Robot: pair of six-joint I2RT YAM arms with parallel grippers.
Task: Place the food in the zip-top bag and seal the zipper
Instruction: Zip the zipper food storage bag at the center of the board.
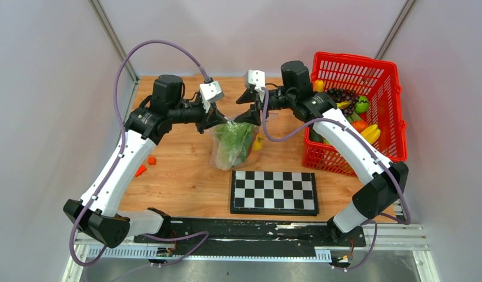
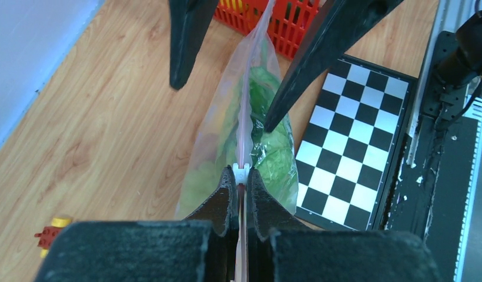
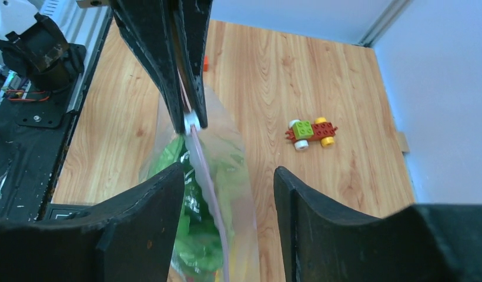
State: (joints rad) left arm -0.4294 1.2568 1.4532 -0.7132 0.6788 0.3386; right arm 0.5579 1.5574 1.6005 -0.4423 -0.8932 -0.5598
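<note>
While my left gripper (image 2: 241,197) is clenched on the zipper (image 2: 245,117), pinching the pink strip at its white slider (image 2: 241,172), my right gripper (image 3: 227,173) stands released, one finger on either side of that strip.

Item: zip-top bag (image 1: 231,144). Clear plastic, hanging upright from its top edge, just behind the chessboard's (image 1: 274,191) far left corner.
Contents: food. Green lettuce (image 1: 233,138) fills most of it; a yellow piece (image 1: 259,141) sits low on its right.
Item: red mesh basket (image 1: 385,88). Beyond the chessboard's right end, holding loose toy fruit (image 1: 368,132).
Item: toy-brick figure (image 3: 311,133). On the table (image 1: 180,182) left of the chessboard, past the bag and apart from it.
Obstruction: my right fingers (image 2: 297,76) flank the strip ahead of the slider.
</note>
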